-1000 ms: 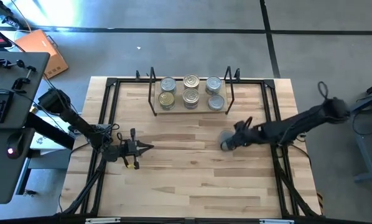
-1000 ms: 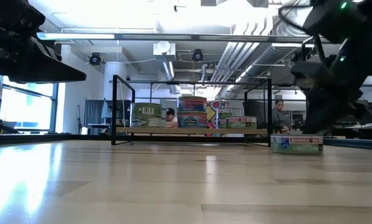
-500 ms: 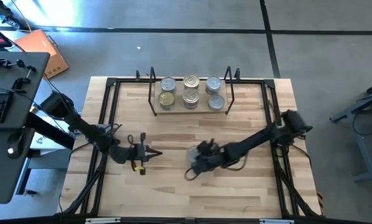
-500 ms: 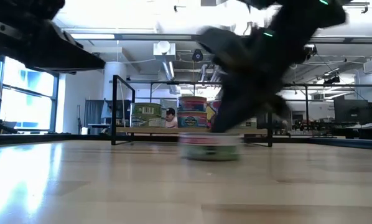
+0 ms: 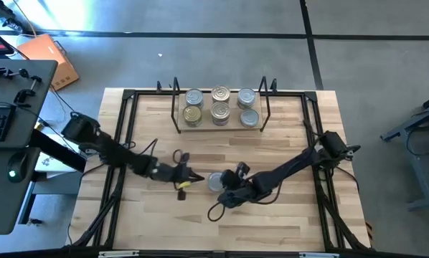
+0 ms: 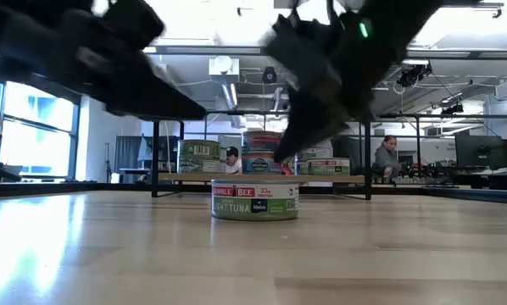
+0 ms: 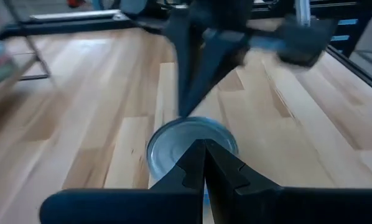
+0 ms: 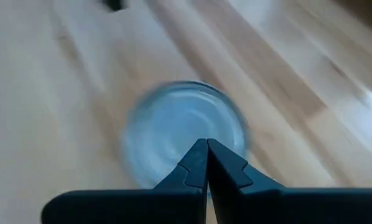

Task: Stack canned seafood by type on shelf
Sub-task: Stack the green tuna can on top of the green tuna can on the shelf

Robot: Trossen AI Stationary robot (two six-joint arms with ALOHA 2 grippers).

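sitting alone just below the centre of the high view, a single silver-topped tin (image 5: 215, 181) rests flat on the wooden tabletop (image 5: 286, 215), apart from the shelf (image 5: 220, 122) at the upper middle of the frame. that shelf carries more than six tins, some stacked, in two rows of three spots, some silver, some gold-toned.

the left gripper (image 5: 193, 178) reaches in from the left side of the frame, its tip just beside the tin's left edge, fingers pressed together and holding nothing. the right gripper (image 5: 227, 190) comes in from the right, its tip just beside the tin's lower right edge, fingers also pressed together and empty.

each wrist view shows the closed finger tips pointing at the tin's round silver lid (image 7: 191, 140) (image 8: 185, 130). whether either tip actually touches the tin cannot be told.

in the low view the tin (image 6: 254, 202) stands upright at centre, its label reading tuna, with both dark arms above it.
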